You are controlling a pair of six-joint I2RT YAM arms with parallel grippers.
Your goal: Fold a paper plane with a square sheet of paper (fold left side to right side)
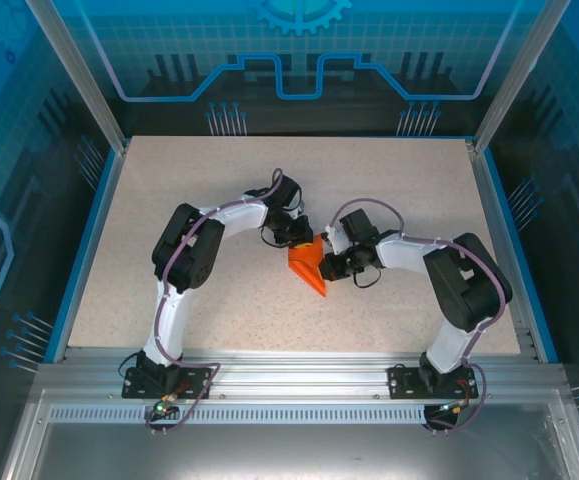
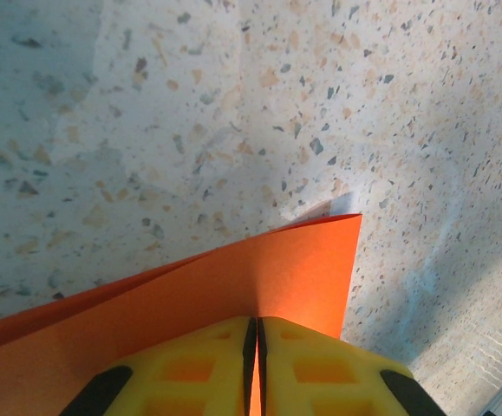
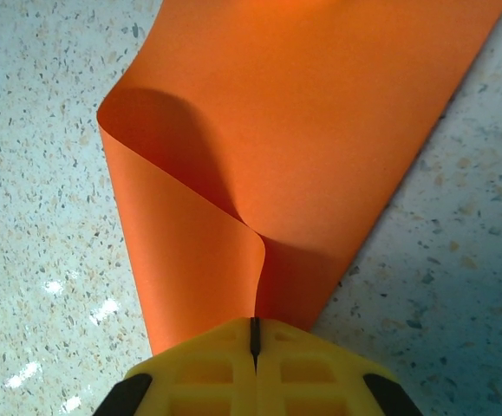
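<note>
While left claw (image 2: 256, 334) nips orange paper (image 2: 233, 282), right claw (image 3: 254, 334) clamps it

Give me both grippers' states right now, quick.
Left gripper: closed, pinching the orange paper sheet.
Right gripper: closed, pinching the same sheet where it curls over.

No text, label, brand or number could be read anywhere. The back panel (image 1: 389, 60) bore a blue gear emblem (image 1: 299, 12) and line patterns, without lettering.
</note>
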